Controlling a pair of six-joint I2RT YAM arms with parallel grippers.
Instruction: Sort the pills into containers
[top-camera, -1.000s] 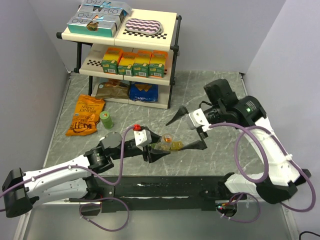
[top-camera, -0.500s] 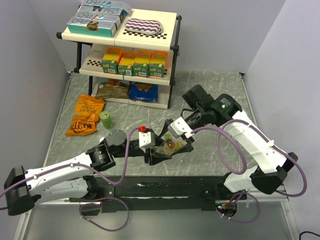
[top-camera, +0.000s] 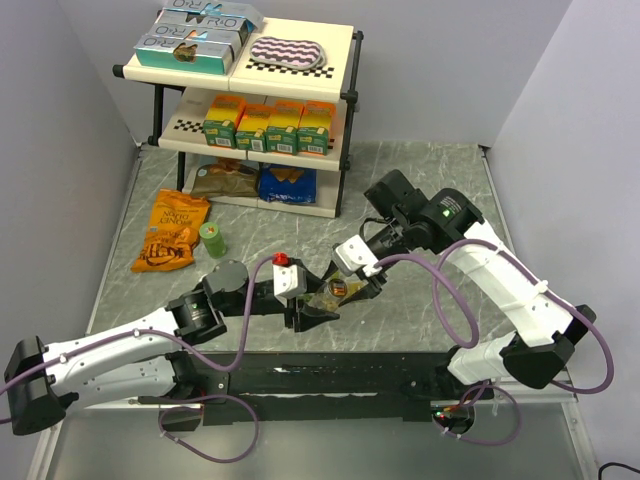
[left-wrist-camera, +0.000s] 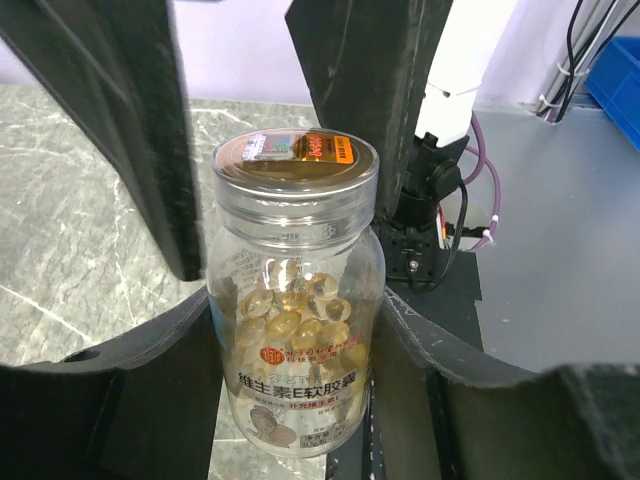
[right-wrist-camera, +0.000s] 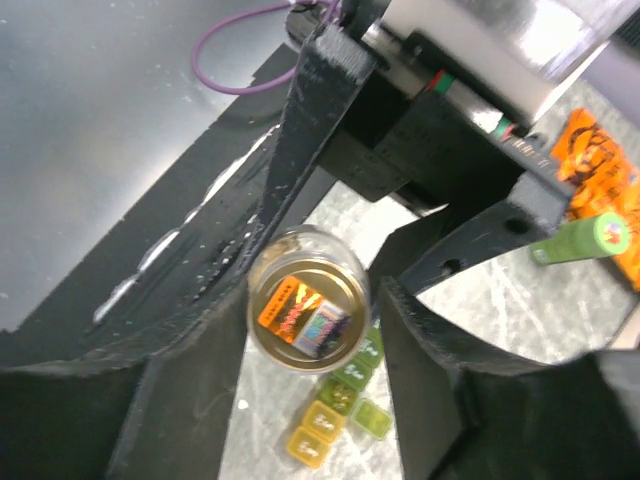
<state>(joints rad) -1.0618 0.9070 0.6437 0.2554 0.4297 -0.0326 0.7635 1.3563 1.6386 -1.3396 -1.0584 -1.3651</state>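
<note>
Bare table lies open along the right and back right, the shelf rack, snack bag and green bottle crowd the back left, and mid-table the left gripper and right gripper flank the pill jar, high above the containers.

Bright, even light from above on my table, shadows soft and faint, my left fingers dark and out of focus up close, the bottle between them crisp, white glare streaking the black plate in my right wrist view.
</note>
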